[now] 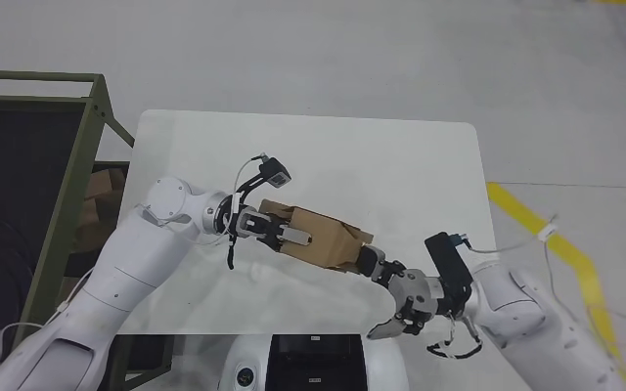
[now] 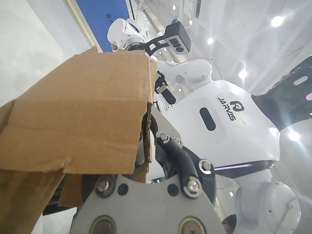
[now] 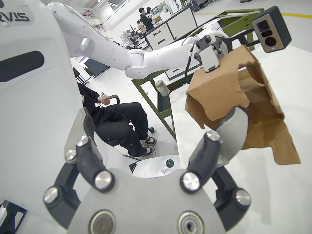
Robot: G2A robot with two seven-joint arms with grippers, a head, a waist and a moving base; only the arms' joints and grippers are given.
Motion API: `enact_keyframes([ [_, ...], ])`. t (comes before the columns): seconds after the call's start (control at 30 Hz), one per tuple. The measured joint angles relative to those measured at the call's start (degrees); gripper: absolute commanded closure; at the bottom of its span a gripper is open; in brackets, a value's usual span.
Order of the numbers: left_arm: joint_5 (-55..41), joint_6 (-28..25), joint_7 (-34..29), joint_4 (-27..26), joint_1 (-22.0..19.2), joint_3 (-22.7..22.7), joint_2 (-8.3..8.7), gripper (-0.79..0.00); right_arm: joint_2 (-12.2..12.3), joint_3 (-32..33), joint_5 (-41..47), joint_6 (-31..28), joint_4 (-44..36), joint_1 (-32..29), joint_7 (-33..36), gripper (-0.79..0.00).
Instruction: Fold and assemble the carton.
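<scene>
Brown cardboard, the carton (image 1: 318, 238) hangs over the white table (image 1: 391, 156) at the middle of the top view, its long axis slanting from the left down to the lower right. The left gripper (image 1: 282, 233) clamps its left end. The right gripper (image 3: 160, 118) stands spread wide at the lower-right end, one finger (image 3: 235, 125) tucked under a torn flap (image 3: 219, 98), so it is likely the nearer for the next fold.

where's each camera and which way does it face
Top view: above the arms, facing down at table and carton; both arms show.
Left wrist view: on that wrist, facing up past the carton to the ceiling; right arm beyond.
Right wrist view: on that wrist, facing sideways at the carton's open end; open jaws, left arm.
All share the carton.
</scene>
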Motion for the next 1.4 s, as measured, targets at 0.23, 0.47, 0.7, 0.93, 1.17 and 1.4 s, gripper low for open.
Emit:
enact_keyframes([
  [0.23, 1.04, 0.36, -0.02, 0.13, -0.04, -0.23, -0.31, 0.0, -0.19, 0.39, -1.6, -3.11, -2.76, -0.09, -1.6, -0.785],
  [0.47, 1.81, 0.49, -0.31, 0.28, 0.11, -0.14, -0.63, 0.0, -0.19, -0.56, -4.64, -3.06, -3.93, -0.12, -4.24, -0.785],
  [0.7, 2.95, 1.02, -0.51, 0.19, -0.06, 0.35, -1.01, 0.0, -0.09, -1.83, -7.1, -3.07, -3.98, 1.07, -5.44, -0.785],
  [0.93, 5.75, 1.7, 0.48, -0.11, -0.65, 2.07, -1.66, 0.0, -0.56, -2.54, -14.01, -3.07, -4.45, 1.0, -10.12, -0.785],
  [1.17, 7.12, 2.2, 1.06, -0.23, -1.43, 3.43, -2.29, 0.0, -1.67, -4.44, -20.13, -2.43, -3.46, 1.7, -13.34, -0.785],
  [1.4, 8.26, 2.52, 1.32, 0.07, -1.99, 4.27, -2.78, 0.0, -3.44, -6.45, -29.61, 4.52, -5.25, 2.64, -18.08, -0.785],
])
